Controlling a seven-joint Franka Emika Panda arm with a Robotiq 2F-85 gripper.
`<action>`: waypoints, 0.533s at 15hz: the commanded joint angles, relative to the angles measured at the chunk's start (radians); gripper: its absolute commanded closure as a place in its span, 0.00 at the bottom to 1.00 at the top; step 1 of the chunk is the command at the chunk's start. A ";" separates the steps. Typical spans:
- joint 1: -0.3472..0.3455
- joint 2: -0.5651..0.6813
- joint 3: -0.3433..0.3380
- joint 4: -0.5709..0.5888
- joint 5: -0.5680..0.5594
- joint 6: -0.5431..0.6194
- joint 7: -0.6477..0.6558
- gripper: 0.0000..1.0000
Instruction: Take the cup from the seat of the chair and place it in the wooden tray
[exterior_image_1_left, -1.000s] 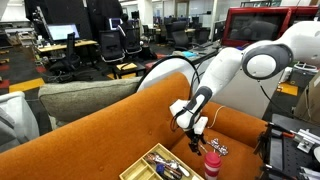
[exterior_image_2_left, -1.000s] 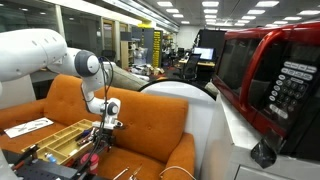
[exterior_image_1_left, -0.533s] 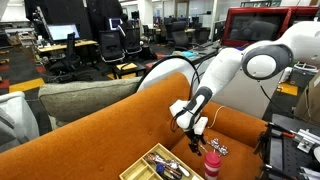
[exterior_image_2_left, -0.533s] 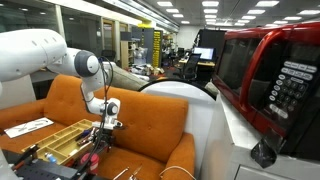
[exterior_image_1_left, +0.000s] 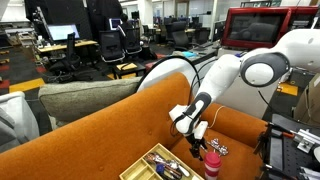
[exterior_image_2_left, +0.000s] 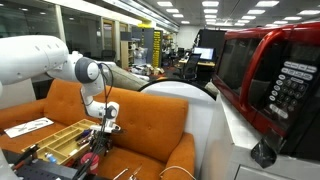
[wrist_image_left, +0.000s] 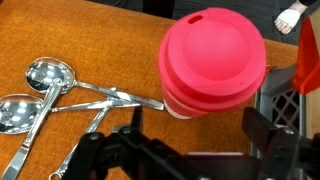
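**Jaws.** Mine, spread wide and holding nothing. The two dark fingers (wrist_image_left: 98, 156) show at the lower edge of the wrist view, one on each side. In an exterior view they hang low over the seat at the end of my white arm (exterior_image_1_left: 245, 68), just above and beside the cup.

**Cup** (wrist_image_left: 212, 62). Pink plastic with a round lid. It stands upright on the seat of the chair. In the wrist view it is seen from above, ahead of my fingers, within the span between them and touching neither. In an exterior view (exterior_image_1_left: 212, 161) it stands near the lower edge of the picture, just below my jaws.

**Chair** (exterior_image_1_left: 95, 130). Orange fabric with a rounded back. Its seat fills most of the wrist view under the cup.

**Wooden tray** (exterior_image_1_left: 152, 167). Light wood, shallow and split into compartments, with small dark and multicoloured pieces inside. In an exterior view it lies at the lower edge, near the cup but apart from it. I cannot tell whether it rests on the seat or on something in front of the chair.

**Spoons** (wrist_image_left: 45, 78). Metal, lying flat on the seat beside the cup. Their bowls point away from the cup and one handle reaches to its base.

**Microwave** (exterior_image_2_left: 268, 75). Red with a dark keypad, close to the camera in an exterior view and well apart from the cup.

**Grey-beige armchair** (exterior_image_1_left: 75, 100). Behind the orange back.

**Black office chairs** (exterior_image_1_left: 110, 45). Farther back in the room.
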 joint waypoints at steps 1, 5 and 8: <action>-0.001 0.064 0.012 0.119 0.013 -0.090 -0.001 0.00; 0.018 0.064 0.003 0.125 0.005 -0.179 0.011 0.00; 0.027 0.064 0.007 0.117 0.005 -0.229 0.011 0.00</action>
